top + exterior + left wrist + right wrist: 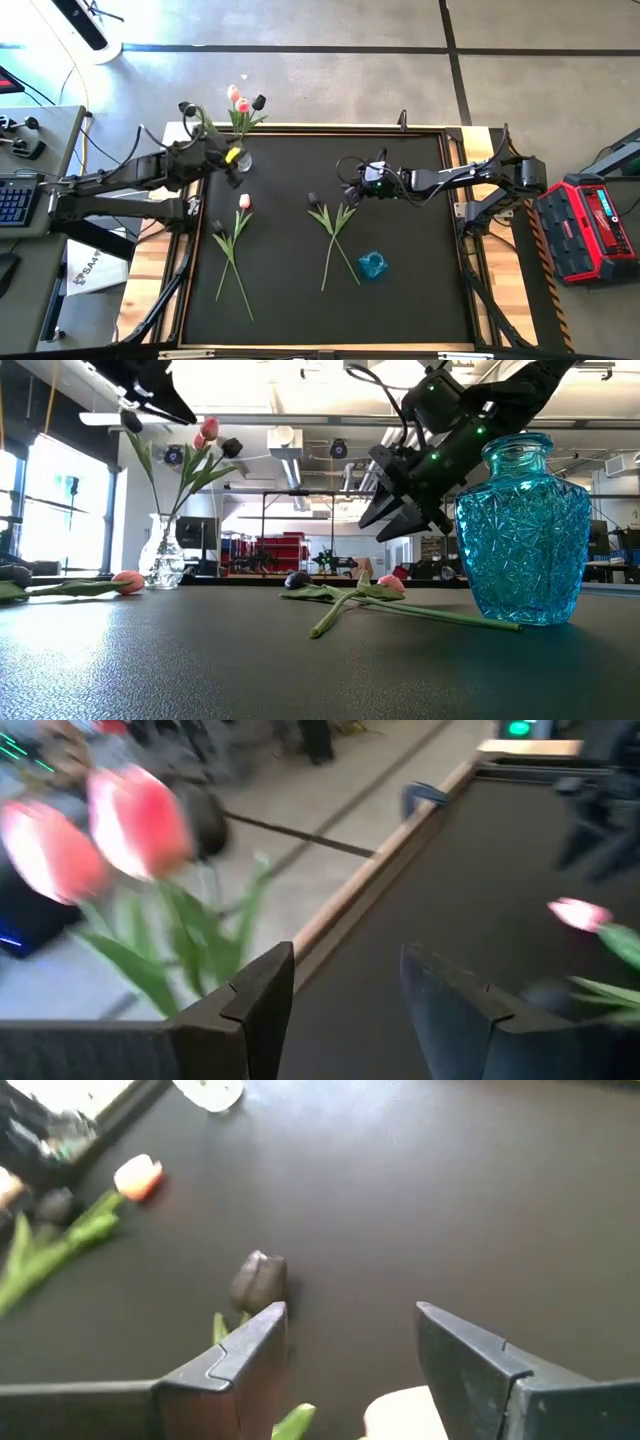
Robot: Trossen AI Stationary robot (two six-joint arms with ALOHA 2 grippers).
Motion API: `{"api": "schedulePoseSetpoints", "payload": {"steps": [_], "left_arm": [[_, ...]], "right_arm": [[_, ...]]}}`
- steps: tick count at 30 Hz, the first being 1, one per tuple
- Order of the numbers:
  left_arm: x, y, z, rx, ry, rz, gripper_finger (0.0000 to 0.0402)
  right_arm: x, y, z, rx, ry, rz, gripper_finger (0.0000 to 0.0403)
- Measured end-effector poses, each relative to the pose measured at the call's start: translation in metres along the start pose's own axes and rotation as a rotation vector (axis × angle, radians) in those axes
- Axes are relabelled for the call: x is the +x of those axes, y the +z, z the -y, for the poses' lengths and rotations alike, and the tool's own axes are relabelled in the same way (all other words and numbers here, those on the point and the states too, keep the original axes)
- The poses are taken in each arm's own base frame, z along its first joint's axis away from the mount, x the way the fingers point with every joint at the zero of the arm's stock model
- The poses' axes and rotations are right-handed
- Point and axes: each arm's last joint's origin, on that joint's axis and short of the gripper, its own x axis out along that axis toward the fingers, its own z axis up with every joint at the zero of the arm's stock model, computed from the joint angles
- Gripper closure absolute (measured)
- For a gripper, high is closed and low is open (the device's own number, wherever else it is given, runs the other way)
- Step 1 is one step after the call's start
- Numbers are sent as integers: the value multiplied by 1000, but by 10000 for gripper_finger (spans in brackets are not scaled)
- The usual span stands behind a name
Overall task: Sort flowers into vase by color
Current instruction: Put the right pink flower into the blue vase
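Observation:
A clear glass vase [243, 160] near the table's far-left edge holds four tulips: two pink heads [140, 820] and two dark heads [258, 101]. My left gripper [345, 1000] is open and empty beside this bouquet. Two tulips [232, 245], one pink and one dark, lie flat on the left of the mat. Two more tulips [335, 235] lie crossed at mid-table. My right gripper [350, 1350] hovers open above them, with the dark head [258, 1280] just beyond one fingertip and a pale pink head [405, 1415] below. A blue glass vase [372, 265] stands empty near the crossed stems.
A raised wooden frame [320, 128] borders the black mat. The blue vase [525, 530] stands close to the low camera, and the right arm [430, 450] reaches down beside it. A red case [590, 225] sits off the table's right side.

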Motion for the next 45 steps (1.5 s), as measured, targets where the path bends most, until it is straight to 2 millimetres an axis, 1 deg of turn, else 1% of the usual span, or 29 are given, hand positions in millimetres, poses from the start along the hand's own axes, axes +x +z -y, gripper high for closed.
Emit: {"api": "schedulePoseSetpoints", "payload": {"steps": [2, 5, 9, 11, 17, 22, 29, 35, 38, 45], "left_arm": [[-1, -3, 5, -35, -57, -23, 227], [-1, -7, 13, -56, -128, -68, 227], [3, -12, 25, -43, -163, -138, 227], [8, -17, 33, -27, -158, -178, 227], [29, -42, 59, 18, -170, -306, 227], [43, -57, 78, 26, -177, -363, 227], [53, -66, 100, 44, -190, -412, 227], [60, -72, 114, -5, -172, -434, 227], [63, -74, 121, -18, -178, -432, 227], [72, -79, 141, -21, -214, -416, 227]], "right_arm": [[0, 0, -1, 50, 22, -9, 197], [0, -1, -2, 81, 57, -38, 197], [-1, -3, -6, 109, 72, -50, 197], [-2, -5, -8, 109, 83, -53, 197], [-3, -9, -14, 112, 132, -92, 197], [-5, -14, -20, 57, 154, -103, 197], [-7, -19, -27, -103, 160, -72, 197], [-8, -17, -31, -72, 170, -36, 197], [-3, -19, -30, -48, 168, -47, 197], [23, -37, -30, -55, 174, -67, 197]]}}
